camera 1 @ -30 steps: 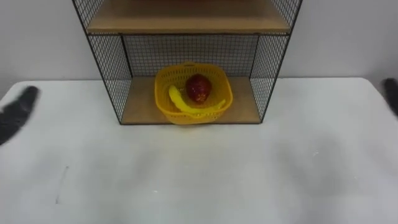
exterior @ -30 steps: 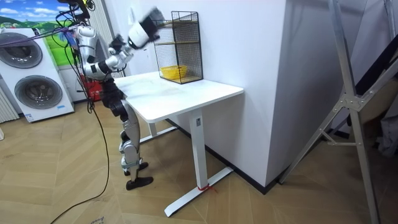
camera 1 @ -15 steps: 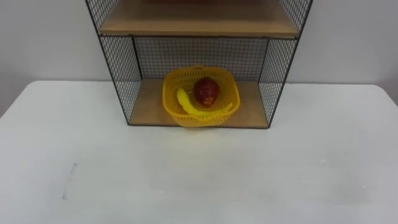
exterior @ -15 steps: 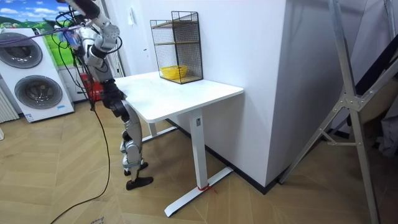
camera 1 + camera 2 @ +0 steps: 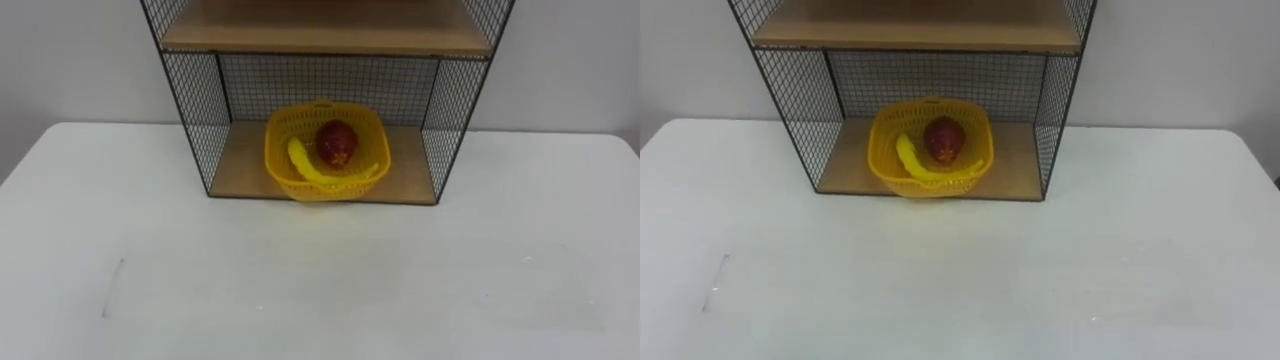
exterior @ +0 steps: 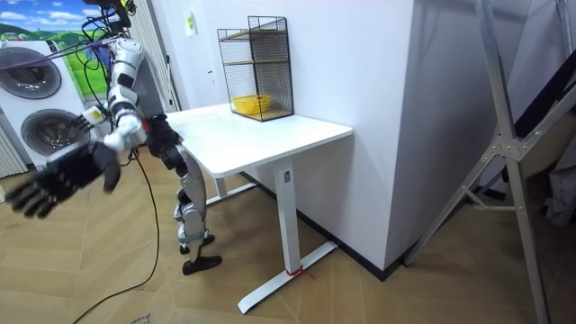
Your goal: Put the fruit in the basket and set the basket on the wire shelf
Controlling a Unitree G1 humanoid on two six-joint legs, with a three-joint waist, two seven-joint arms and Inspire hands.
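The yellow basket stands inside the wire shelf, on its lower board, with the front rim near the front edge of that board. In the basket there are two fruits: a red fruit toward the back and a banana that lies curved along the front, touching the red fruit. Above them is the upper board of the shelf. The shelf stands at the far side of the white surface, against a pale wall. On the surface, near its left side, there is a faint grey mark. In the room view the robot stands upright on the wooden floor at the end of the surface that is at the room view's left, well apart from the shelf. One arm hangs down and outward, away from the surface, and its dark robot hand has the fingers spread and carries nothing. Judging by the body it seems to be the right one, but the hand is blurred, so I am not fully sure. Behind the robot, washing machines stand.
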